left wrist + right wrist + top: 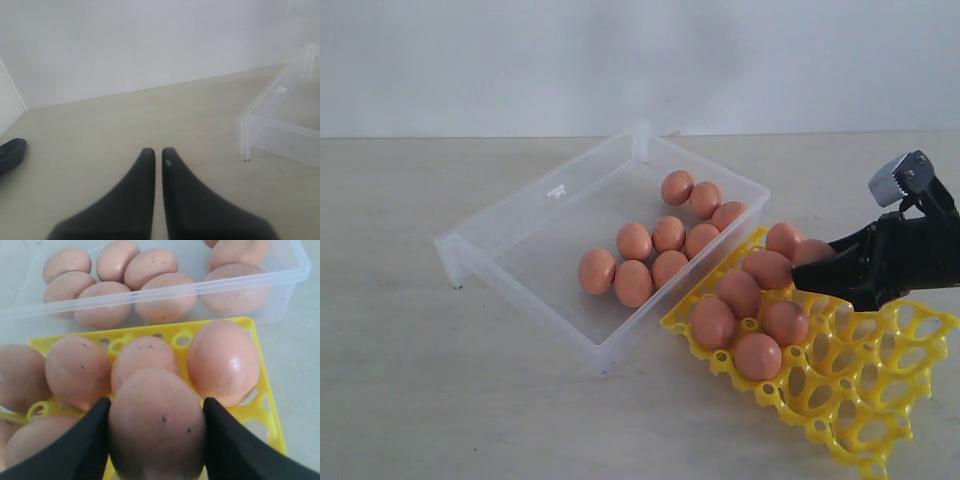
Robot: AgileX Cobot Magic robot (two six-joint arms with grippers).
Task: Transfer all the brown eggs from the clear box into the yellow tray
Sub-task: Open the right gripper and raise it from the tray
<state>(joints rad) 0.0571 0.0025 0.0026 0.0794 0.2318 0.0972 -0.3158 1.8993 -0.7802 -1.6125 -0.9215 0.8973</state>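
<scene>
Right gripper clamped on one speckled orange-brown oval egg, held over bright yellow plastic lattice tray; several seated eggs in tray cups; loose eggs in shallow clear plastic box just beside tray; left gripper pinched narrow, empty, well apart from tray.

Clear box cut off by picture edge; dark object at opposite edge cut off, unidentifiable.
</scene>
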